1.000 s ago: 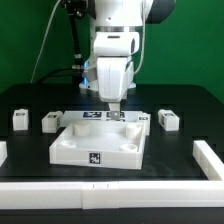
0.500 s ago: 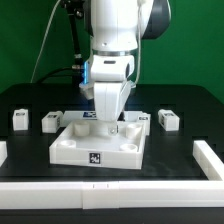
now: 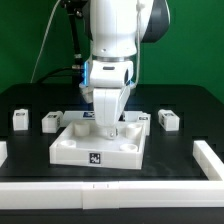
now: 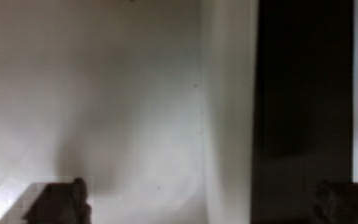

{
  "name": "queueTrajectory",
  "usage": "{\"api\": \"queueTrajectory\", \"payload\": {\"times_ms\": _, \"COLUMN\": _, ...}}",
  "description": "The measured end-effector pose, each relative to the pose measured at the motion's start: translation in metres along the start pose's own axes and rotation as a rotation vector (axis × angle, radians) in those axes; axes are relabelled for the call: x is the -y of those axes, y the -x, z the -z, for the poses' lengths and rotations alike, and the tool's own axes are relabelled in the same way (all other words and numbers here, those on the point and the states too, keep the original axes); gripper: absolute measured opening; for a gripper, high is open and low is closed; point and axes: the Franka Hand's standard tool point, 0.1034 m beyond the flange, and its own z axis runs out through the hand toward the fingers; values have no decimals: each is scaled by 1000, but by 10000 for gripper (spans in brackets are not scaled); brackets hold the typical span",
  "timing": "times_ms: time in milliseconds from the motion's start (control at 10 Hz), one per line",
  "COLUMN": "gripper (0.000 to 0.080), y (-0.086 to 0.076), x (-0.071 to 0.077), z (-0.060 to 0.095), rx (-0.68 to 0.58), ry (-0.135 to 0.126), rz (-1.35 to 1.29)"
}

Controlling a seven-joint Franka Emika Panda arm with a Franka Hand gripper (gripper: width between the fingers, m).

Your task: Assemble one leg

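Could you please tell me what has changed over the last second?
The gripper has come down, and slightly toward the exterior view's left, close over the white tabletop, jaws open. The tabletop and the loose legs stayed where they were.

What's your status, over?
Pincer open, low over the large white square tabletop. Small white plastic leg block ungrasped on exterior view's left. No obstruction seen.

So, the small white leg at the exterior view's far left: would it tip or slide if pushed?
The leg looks squat and blocky, so it would probably slide rather than tip or roll. It seems to be hard plastic, so it is likely stiff and light. Its smooth faces may slip a little in a grip.
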Motion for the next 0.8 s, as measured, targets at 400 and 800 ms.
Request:
{"api": "queueTrajectory", "payload": {"times_ms": 400, "gripper": 162, "y": 0, "x": 0, "z": 0, "rx": 0, "ry": -1, "rz": 0}}
{"api": "queueTrajectory", "payload": {"times_ms": 800, "gripper": 61, "y": -1, "x": -3, "z": 1, "rx": -4, "ry": 15, "rz": 0}}
